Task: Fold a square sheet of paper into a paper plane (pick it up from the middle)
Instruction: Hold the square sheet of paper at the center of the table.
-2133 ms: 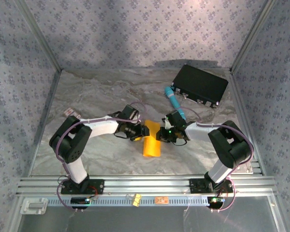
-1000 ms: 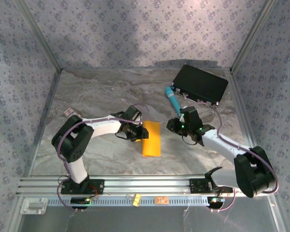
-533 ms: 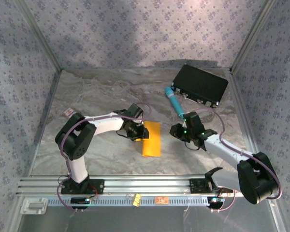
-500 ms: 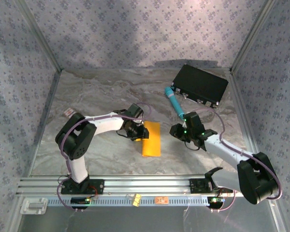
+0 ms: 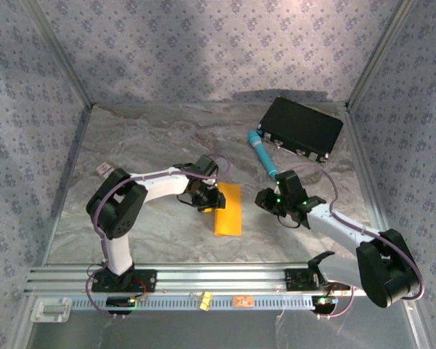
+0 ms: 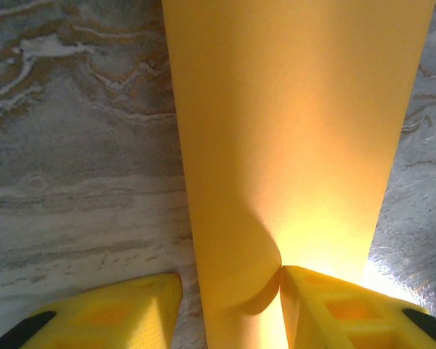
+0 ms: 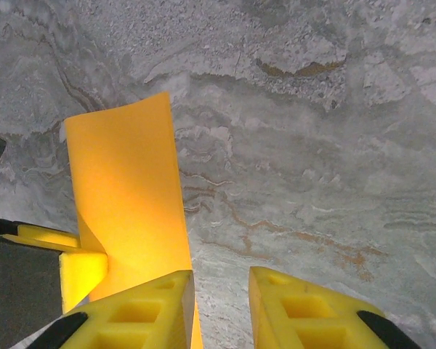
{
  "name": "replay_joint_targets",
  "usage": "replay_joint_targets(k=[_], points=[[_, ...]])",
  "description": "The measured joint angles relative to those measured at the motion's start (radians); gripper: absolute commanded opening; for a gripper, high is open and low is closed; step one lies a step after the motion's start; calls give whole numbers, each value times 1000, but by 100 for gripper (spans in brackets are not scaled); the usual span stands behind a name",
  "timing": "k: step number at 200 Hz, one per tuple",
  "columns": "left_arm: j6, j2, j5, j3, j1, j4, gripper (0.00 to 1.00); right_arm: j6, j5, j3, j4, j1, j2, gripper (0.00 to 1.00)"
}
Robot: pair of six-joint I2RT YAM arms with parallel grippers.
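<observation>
From above, the orange-yellow paper sheet [image 5: 228,209] is lying mid-table, seemingly folded once into a strip; nose and wing folds are waiting. Left wrist: the left gripper [image 6: 229,291], jaws apart, is straddling its left edge. Right wrist: the right gripper [image 7: 221,291] is hanging slightly parted, empty, paper at 10 o'clock.

No legible text, label, brand or number anywhere

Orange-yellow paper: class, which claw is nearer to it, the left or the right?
Left. The left claw is about midway along the left side of the orange-yellow paper, touching its curled edge. The right claw sits apart, over bare table to its right.
</observation>
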Motion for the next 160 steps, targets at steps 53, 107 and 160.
replay_joint_targets(k=[53,107,160], points=[[4,5,-10,8,-3,-10,44,0,3,0,0,11,0,28],[8,6,-10,11,-3,-12,45,0,2,0,0,20,0,28],[12,6,-14,12,-7,-13,46,0,2,0,0,22,1,28]])
